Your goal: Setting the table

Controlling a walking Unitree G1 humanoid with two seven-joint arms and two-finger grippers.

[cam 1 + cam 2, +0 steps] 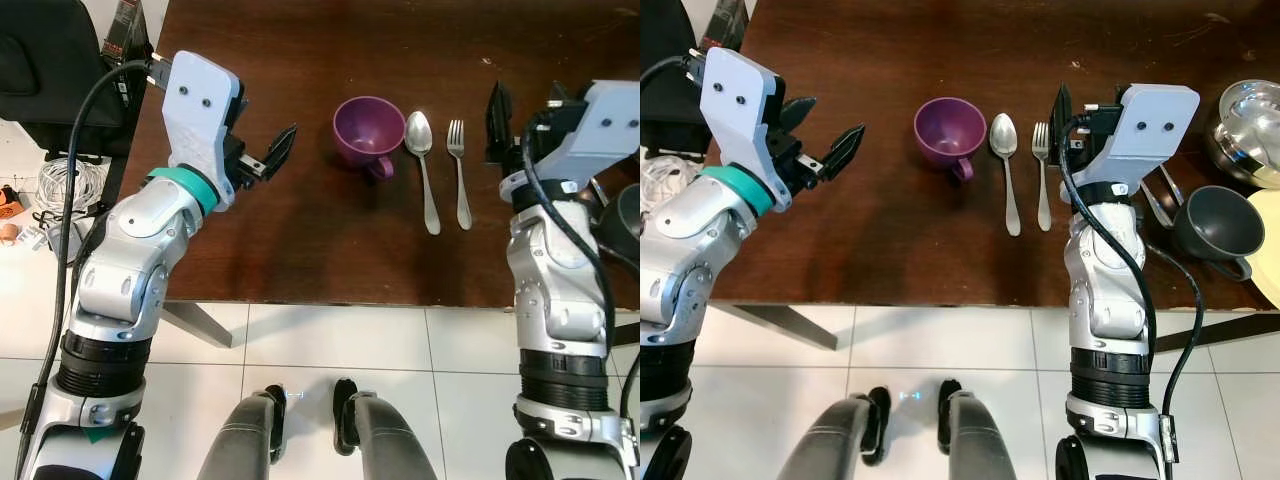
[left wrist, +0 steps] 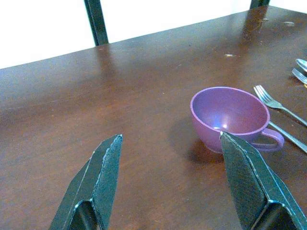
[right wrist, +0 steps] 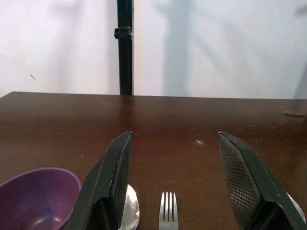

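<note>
On the dark wooden table (image 1: 300,240) a purple cup (image 1: 365,130) stands upright with its handle toward me. Just right of it a spoon (image 1: 422,165) and a fork (image 1: 459,170) lie side by side, handles toward me. My left gripper (image 1: 820,132) hovers open over the table to the left of the cup, pointing at it, with nothing between its fingers (image 2: 103,177). My right gripper (image 1: 1060,115) hangs open just right of the fork (image 3: 168,211), holding nothing.
At the right end of the table stand a black cup (image 1: 1217,225), a steel pot (image 1: 1250,115), a yellow plate (image 1: 1270,250) and loose utensils (image 1: 1160,200). A black chair (image 1: 50,60) and cables (image 1: 70,185) are on the left. The table's front edge (image 1: 330,300) is near my legs.
</note>
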